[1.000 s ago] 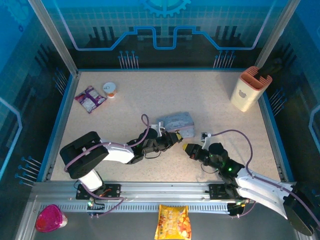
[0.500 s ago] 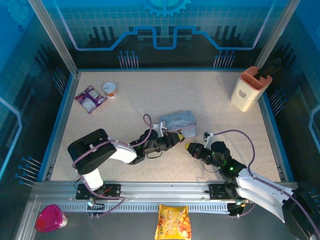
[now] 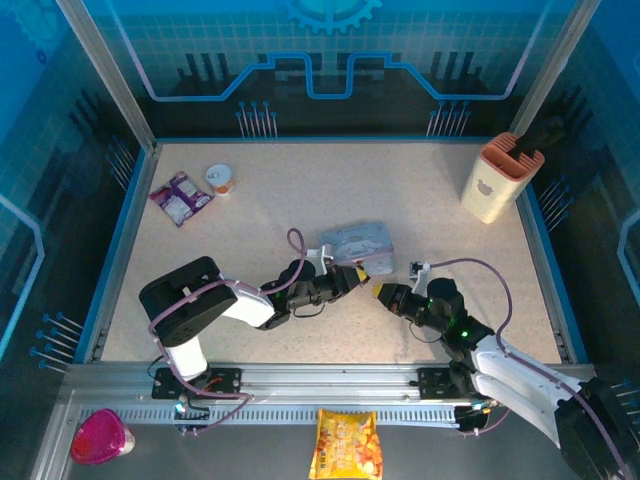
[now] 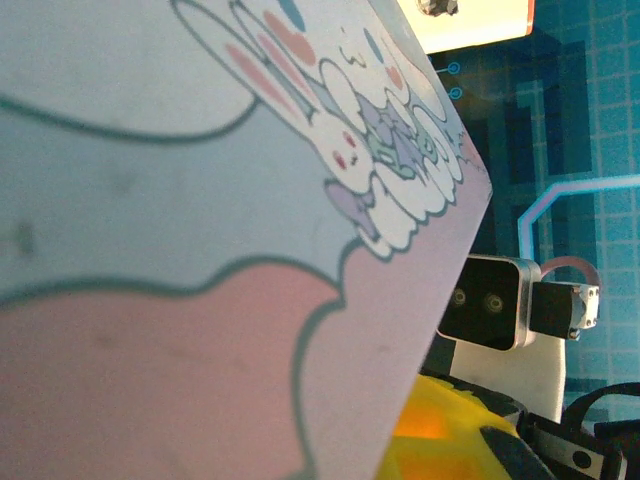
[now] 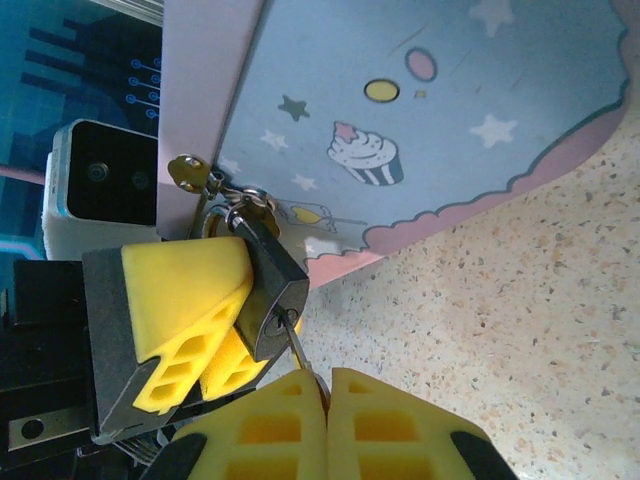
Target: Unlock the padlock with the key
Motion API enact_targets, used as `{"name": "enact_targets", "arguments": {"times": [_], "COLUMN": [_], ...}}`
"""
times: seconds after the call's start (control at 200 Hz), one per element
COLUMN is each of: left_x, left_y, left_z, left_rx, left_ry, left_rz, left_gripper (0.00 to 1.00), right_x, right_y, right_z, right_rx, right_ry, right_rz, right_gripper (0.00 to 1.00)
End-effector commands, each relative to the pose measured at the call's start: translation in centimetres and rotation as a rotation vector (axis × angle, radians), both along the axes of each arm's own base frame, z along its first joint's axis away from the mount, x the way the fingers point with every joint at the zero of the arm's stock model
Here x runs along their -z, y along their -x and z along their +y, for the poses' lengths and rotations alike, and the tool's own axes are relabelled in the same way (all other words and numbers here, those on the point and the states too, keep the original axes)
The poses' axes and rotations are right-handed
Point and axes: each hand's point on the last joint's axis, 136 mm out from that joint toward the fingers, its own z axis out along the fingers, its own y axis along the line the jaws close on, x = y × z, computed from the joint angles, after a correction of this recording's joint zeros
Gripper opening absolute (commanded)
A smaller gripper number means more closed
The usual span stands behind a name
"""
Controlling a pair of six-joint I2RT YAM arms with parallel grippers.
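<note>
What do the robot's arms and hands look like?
The left arm and right arm are black and white, with a purple cable looping along each. The left hand and right hand have chunky yellow fingers with hollow cells. A small green light glows on the right arm.

I can read no word, number or brand anywhere in these views. The tin box carries only cartoon drawings: a cupcake, stars and dots in the right wrist view, a white rabbit in the left wrist view. In the top view, the yellow snack bag at bottom centre and the purple packet at upper left have print too small to make out.
</note>
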Motion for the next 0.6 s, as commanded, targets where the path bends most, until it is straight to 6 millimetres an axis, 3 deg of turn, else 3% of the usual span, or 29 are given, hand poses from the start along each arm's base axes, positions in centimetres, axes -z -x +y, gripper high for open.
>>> {"name": "enact_targets", "arguments": {"times": [0.0, 0.285, 0.595], "left_x": [-1.6, -3.7, -4.8], "left_y": [5.9, 6.1, 6.6], "left_z": [-2.7, -3.9, -4.0], "left_rx": [0.289, 0.311, 0.329], "left_ry": [0.093, 0.191, 0.228], "left_rz": [-0.013, -0.013, -0.024], "left_gripper": [0.00, 0.00, 0.00], "right_x": [-4.3, -4.6, -4.3], "right_y": [-2.8, -2.8, -3.2], "right_z": [-0.6, 0.3, -0.8], "right_rx": [0.084, 0.051, 0.086], "right_ry": [-0.058, -0.093, -0.073], "right_rz": [-0.135, -0.134, -0.130], "right_gripper": [0.00, 0.00, 0.00]}}
